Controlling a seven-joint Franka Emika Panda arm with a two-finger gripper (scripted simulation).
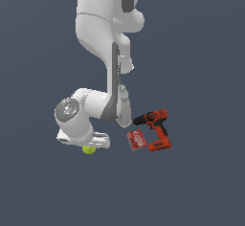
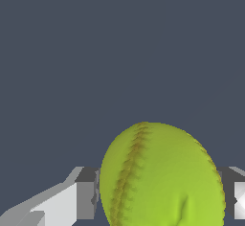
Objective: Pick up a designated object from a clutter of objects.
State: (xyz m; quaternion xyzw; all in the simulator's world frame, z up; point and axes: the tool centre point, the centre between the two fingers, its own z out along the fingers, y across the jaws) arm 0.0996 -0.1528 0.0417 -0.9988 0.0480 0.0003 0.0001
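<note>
Ball: the yellow-green ball [image 1: 89,149] lies on the tabletop [image 1: 201,191], directly under the arm's hand, well apart from the other items toward the exterior view's left.
Gripper: the gripper [image 2: 160,191] is down over the ball; in the wrist view the ball [image 2: 162,177] fills the space between the two fingers [image 2: 86,194].
Finger state: spread on either side of the ball, close to its flanks; whether they already press it cannot be told.
Step in hand, as judged: closing on the ball.
Doing it well: keep the ball centred, squeeze evenly so the round surface does not squirt out, then lift straight up.
Neighbours: red box [image 1: 136,139] and orange-black drill [image 1: 157,129] sit apart, so little risk of a knock.
Hidden: the bottle [image 1: 124,107] is partly behind the arm; the fingertips and contact points are cut off; no dark red block is made out.
</note>
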